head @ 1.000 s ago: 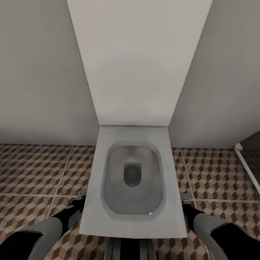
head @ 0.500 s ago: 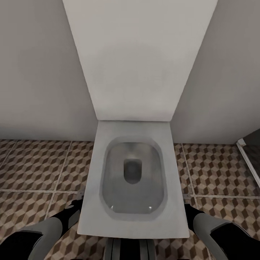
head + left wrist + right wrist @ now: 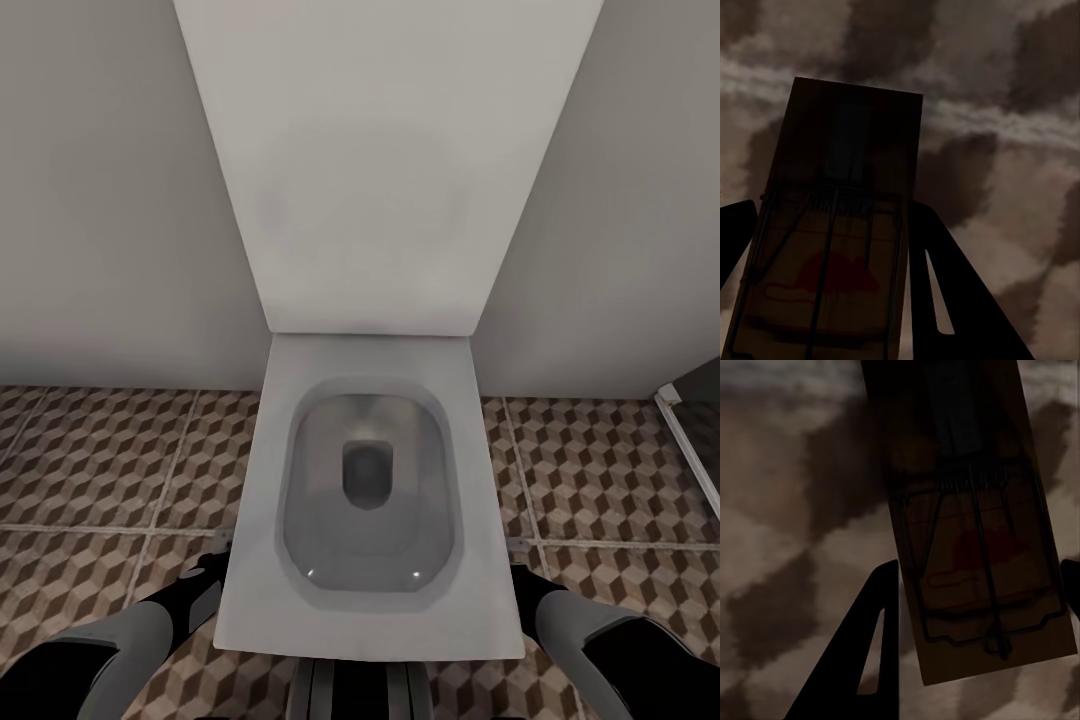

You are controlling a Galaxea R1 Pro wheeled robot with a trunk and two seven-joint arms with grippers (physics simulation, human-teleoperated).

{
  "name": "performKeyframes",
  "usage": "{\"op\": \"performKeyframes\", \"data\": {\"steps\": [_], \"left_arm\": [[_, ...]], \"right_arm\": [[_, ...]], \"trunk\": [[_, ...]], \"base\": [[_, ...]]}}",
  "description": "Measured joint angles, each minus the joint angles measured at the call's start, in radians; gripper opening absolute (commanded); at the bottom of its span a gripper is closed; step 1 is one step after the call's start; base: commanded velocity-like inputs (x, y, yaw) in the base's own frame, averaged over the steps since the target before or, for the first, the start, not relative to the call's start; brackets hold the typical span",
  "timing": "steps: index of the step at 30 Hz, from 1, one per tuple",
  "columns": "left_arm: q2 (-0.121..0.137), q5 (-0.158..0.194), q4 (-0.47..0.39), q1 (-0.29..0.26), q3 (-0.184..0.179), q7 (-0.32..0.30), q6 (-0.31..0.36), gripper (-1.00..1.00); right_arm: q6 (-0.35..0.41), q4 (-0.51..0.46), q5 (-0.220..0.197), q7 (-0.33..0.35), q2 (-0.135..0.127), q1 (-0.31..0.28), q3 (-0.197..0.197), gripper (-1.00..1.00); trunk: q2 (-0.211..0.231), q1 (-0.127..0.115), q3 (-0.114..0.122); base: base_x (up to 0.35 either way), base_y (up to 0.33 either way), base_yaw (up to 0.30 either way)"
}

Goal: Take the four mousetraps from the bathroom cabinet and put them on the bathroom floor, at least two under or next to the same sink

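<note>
The left gripper (image 3: 832, 300) clamps a mousetrap (image 3: 832, 225) between its dark fingers (image 3: 945, 292), held over the cube-patterned bathroom floor (image 3: 90, 470). A white toilet (image 3: 365, 500) stands between both arms against the wall. The right gripper (image 3: 975, 607) likewise grips a second mousetrap (image 3: 975, 525) above the tiles.

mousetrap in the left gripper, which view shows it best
The left wrist view: the mousetrap stands between the left gripper's dark fingers, with its wire spring and red mouse print visible. The right wrist view shows a second mousetrap instead. In the head view the toilet covers that spot.
</note>
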Motion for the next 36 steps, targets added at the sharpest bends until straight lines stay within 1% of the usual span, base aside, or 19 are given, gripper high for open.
{"op": "performKeyframes", "data": {"steps": [5, 7, 8, 11, 13, 16, 27, 32, 36], "left_arm": [[0.003, 0.003, 0.0, 0.0, 0.0, 0.0, 0.0, -1.0], [0.005, 0.004, 0.0, 0.0, 0.0, 0.0, 0.0, -1.0], [0.006, 0.004, 0.0, 0.0, 0.0, 0.0, 0.0, -1.0], [0.006, 0.003, -0.001, 0.0, 0.0, -0.001, 0.0, -1.0], [0.006, 0.002, -0.001, 0.0, 0.0, -0.002, 0.0, -1.0], [0.006, 0.002, -0.001, 0.0, 0.0, -0.003, 0.0, -1.0], [0.007, 0.002, -0.002, 0.0, 0.0, -0.001, 0.0, -1.0], [0.008, 0.002, -0.002, 0.0, 0.0, -0.001, 0.0, -1.0], [0.009, 0.002, -0.002, 0.0, 0.0, -0.001, 0.0, -1.0]], "right_arm": [[-0.001, 0.0, -0.002, -0.001, -0.004, 0.0, -0.001, -1.0], [-0.001, 0.0, -0.004, -0.001, -0.01, 0.0, -0.002, -1.0], [-0.001, 0.0, -0.005, -0.001, -0.014, 0.0, -0.003, -1.0], [-0.001, 0.001, -0.009, -0.002, -0.043, 0.0, -0.004, -1.0], [-0.001, 0.001, -0.011, -0.002, -0.055, 0.0, -0.004, -1.0], [-0.001, 0.001, -0.011, -0.002, -0.062, 0.0, -0.005, -1.0], [-0.001, 0.001, -0.012, -0.002, -0.069, 0.0, -0.006, -1.0], [-0.002, 0.001, -0.012, -0.002, -0.081, 0.0, -0.006, -1.0], [-0.002, 0.001, -0.012, -0.002, -0.084, 0.0, -0.007, -1.0]], "trunk": [[0.0, 0.0, 0.0], [0.0, 0.0, 0.0], [0.0, 0.0, 0.0], [0.0, 0.0, 0.0], [0.0, 0.0, 0.0], [0.0, 0.0, 0.0], [0.0, 0.0, 0.0], [0.0, 0.0, 0.0], [0.0, 0.0, 0.0]], "base": [[0.0, 0.0, 0.0], [0.0, 0.0, 0.0], [0.0, 0.0, 0.0], [0.0, 0.0, 0.0], [0.0, 0.0, 0.0], [0.0, 0.0, 0.0], [0.0, 0.0, 0.0], [0.0, 0.0, 0.0], [0.0, 0.0, 0.0]]}}
